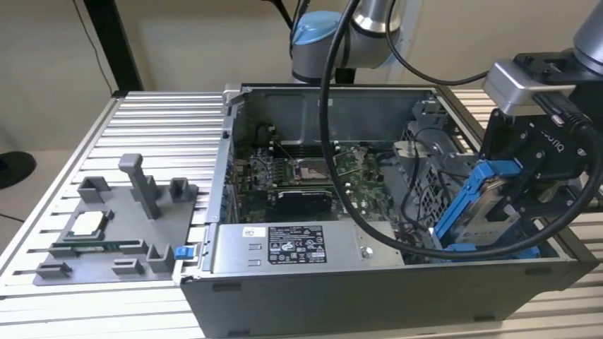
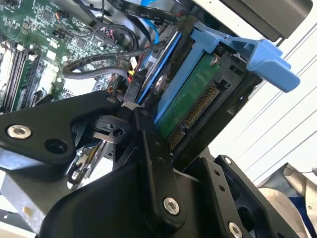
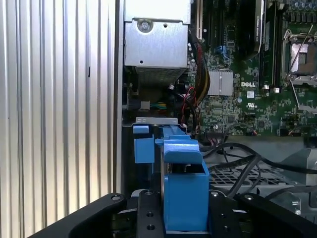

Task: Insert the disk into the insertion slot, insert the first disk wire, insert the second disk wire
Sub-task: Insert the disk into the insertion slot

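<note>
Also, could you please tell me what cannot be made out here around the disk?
The insertion slot's interior: exterior view, behind the tilted disk and the end effector holding it.
Whether the disk's lower end touches the slot's rails: exterior view, too small to tell.
Where the black cables end: second wrist view, behind the end effector's links.

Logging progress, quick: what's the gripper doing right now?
Gripper: shut on the flat silver disk in its bright blue plastic carrier frame.
</note>
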Robot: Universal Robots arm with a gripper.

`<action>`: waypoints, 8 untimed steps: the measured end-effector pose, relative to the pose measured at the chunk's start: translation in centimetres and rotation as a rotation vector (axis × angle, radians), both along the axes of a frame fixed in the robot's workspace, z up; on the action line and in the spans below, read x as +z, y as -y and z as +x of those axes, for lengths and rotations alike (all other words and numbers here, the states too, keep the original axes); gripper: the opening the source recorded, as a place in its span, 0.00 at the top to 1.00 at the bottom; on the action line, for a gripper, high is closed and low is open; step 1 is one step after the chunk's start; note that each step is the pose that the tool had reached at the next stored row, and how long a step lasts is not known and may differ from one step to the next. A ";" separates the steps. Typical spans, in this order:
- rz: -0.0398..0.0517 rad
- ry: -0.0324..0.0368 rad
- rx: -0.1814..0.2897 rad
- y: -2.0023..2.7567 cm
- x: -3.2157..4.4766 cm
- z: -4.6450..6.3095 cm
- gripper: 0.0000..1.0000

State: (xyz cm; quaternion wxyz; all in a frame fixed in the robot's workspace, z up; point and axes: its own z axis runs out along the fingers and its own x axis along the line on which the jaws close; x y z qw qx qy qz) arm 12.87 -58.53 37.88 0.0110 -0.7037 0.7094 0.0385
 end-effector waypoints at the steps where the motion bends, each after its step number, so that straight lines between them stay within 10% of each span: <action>1: 0.0000 0.0000 0.000 0.00 -0.01 0.0 1.00; 8: 0.0000 0.0000 0.000 0.00 -0.13 0.0 1.00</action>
